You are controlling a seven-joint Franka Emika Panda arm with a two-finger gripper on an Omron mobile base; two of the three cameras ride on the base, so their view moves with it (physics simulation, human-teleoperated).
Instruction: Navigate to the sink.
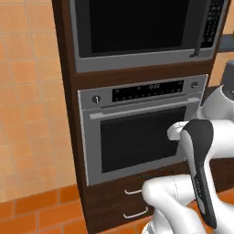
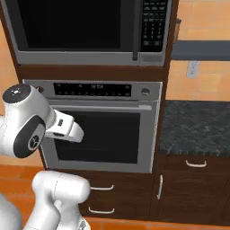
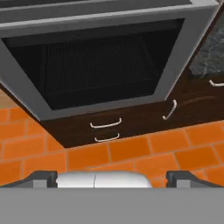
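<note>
Sink lies somewhere off from the oven (image 2: 96,128) that the base faces, and which way cannot be told; the dark counter (image 2: 195,123) just right of the oven is the likeliest lead. Gripper (image 3: 112,178) points at the drawers (image 3: 105,129) under the oven, its tips set wide and holding nothing

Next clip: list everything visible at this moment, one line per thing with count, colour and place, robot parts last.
microwave: 1, silver frame, black door, top of the tall cabinet.
oven: 1, silver, dark window, below the microwave.
drawers: 2, dark brown, light handles, under the oven.
counter: 1, dark speckled, right of the oven.
base cabinets: dark brown, below the counter.
floor: orange tiles.
wall: pale orange tiles.
gripper: 1, dark tips wide apart, holding nothing.
arm: 1, white.
</note>
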